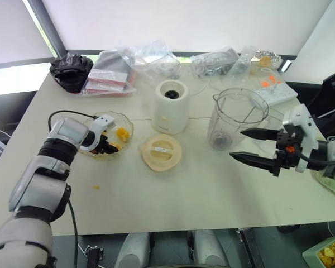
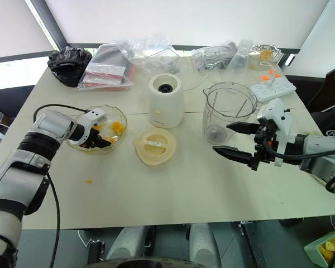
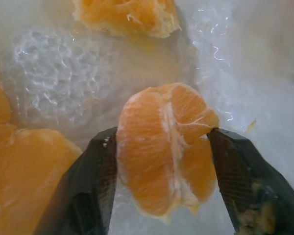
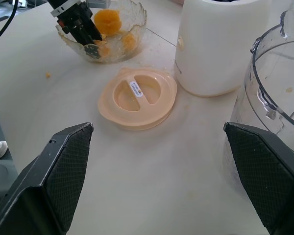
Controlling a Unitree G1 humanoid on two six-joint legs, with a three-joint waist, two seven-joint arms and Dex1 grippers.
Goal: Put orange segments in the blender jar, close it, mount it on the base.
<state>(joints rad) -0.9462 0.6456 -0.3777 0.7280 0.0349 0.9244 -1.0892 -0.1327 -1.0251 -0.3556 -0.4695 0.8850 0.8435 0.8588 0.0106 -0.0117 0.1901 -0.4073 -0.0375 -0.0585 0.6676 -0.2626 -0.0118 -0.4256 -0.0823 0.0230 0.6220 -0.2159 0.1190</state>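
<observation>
Inside a shallow glass bowl at the table's left, my left gripper points down. Its two black fingers press both sides of one orange segment. More orange segments lie in the bowl around it. The blender jar stands upright and uncovered right of centre. The white base stands to the jar's left. Its cream lid lies flat in front of the base. My right gripper hovers wide open just in front of the jar, holding nothing.
Plastic bags and a black bag line the table's far edge. A white power strip lies behind the jar. A small orange scrap sits on the table near the bowl. A green bin shows at the lower right.
</observation>
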